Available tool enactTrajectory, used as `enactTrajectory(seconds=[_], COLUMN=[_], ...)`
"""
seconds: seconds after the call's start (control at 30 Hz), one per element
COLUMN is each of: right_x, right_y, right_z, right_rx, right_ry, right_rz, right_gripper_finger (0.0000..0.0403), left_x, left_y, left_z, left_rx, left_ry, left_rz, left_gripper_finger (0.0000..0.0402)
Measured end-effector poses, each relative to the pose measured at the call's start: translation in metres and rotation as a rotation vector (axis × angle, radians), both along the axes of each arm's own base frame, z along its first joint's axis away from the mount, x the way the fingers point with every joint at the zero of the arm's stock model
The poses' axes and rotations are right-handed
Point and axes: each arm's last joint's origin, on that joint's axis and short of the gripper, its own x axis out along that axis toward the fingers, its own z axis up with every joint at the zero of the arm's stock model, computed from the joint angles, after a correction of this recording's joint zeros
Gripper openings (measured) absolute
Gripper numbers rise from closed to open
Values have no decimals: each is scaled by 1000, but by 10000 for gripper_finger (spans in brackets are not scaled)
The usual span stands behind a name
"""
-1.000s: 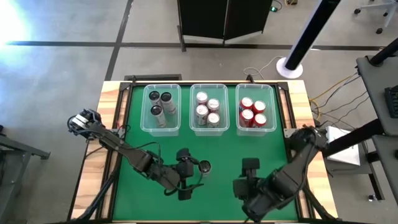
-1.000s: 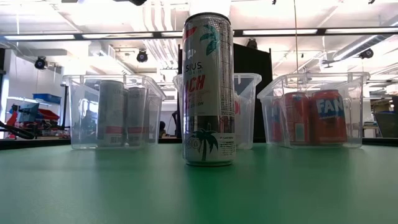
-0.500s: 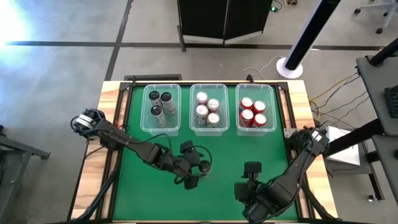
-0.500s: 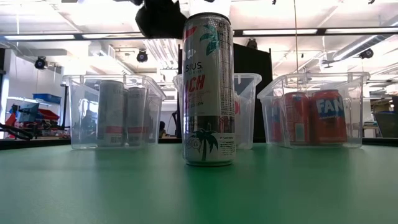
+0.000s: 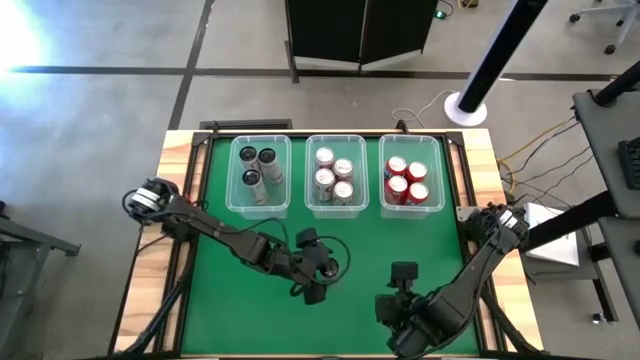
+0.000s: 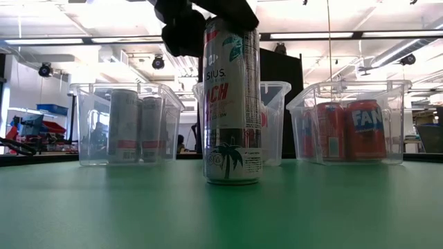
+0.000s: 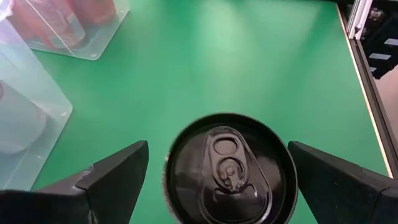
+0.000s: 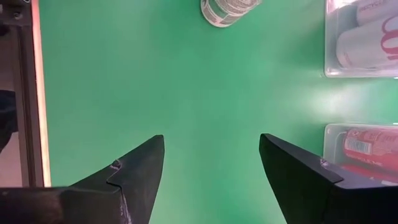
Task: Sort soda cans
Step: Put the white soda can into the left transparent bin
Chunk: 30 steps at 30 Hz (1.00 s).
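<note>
On my overhead feed the left bin (image 5: pixel 259 176) sits at the far side of the green table (image 5: pixel 220 300), holding dark-topped cans (image 5: pixel 258 167). The middle bin (image 5: pixel 335 176) beside it holds silver-white cans (image 5: pixel 334 177), and the right bin (image 5: pixel 412 175) holds red cans (image 5: pixel 407 181). The three bins stand in a row, apart from one another.

The loose can (image 6: pixel 232 100) stands alone on the table, nearer than the bins and roughly in line with the middle one. It is upright, long axis vertical, its dark top with the pull tab facing straight up at my left wrist camera. Open green table surrounds it on every side, and nothing stands between it and the bins.

My left gripper (image 7: pixel 217 171) hangs right above that can, fingers (image 7: pixel 115 171) spread wide to either side of the top and not touching it.

My right gripper (image 8: pixel 211 168) waits over the near right part of the table, fingers spread with only bare green between them, well apart from the can.
</note>
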Motion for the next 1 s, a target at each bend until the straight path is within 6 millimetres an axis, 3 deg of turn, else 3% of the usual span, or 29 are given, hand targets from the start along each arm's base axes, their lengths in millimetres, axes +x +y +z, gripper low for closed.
enactTrajectory(seconds=[0.27, 0.43, 0.5, 0.77, 1.0], right_x=[1, 1, 0, -6, -11], right_y=[1, 1, 1, 11, 21], right_z=[0, 0, 2, 19, 15], right_rx=[6, 8, 11, 14, -17], right_ry=[-6, -8, -10, -98, -165], right_rz=[3, 4, 5, 48, 61], right_gripper_finger=[243, 240, 241, 233, 226], left_x=[4, 5, 3, -13, -55], left_y=[-1, -2, -2, 2, 23], left_z=[-1, 9, 17, 88, 152], left_rx=[3, 4, 29, 86, 133], left_ry=[5, 42, 91, 76, 63], left_rz=[2, -28, -30, -21, 98], left_gripper_finger=[304, 232, 232, 232, 232])
